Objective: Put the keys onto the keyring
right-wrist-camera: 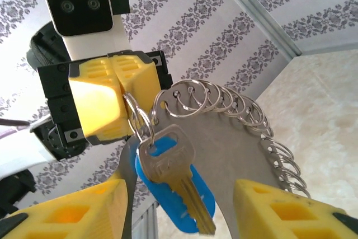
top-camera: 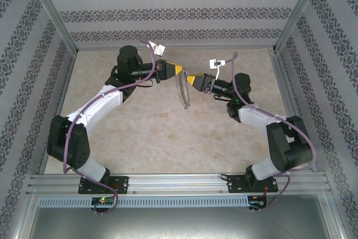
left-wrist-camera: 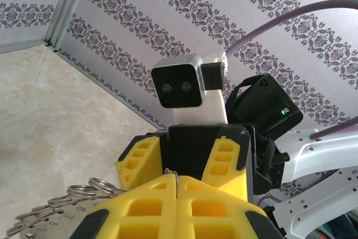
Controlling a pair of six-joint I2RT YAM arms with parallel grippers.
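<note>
Top external: fixed high, above and on the near side of the keyring [top-camera: 182, 90], tilted down across the counter [top-camera: 156, 132]. Far view, with the keyring small near centre.

Left wrist: behind the left fingers [left-wrist-camera: 140, 216], close to the keyring [left-wrist-camera: 84, 191], facing across it to the right wrist camera [left-wrist-camera: 178, 85].

Right wrist: very near the keyring [right-wrist-camera: 224, 104], angled upward between the right fingers [right-wrist-camera: 279, 205] toward the left wrist camera [right-wrist-camera: 78, 4].

All three views share the keyring. The two wrist views face each other across it.

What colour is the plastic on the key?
The key has bright blue plastic; right wrist view.
</note>
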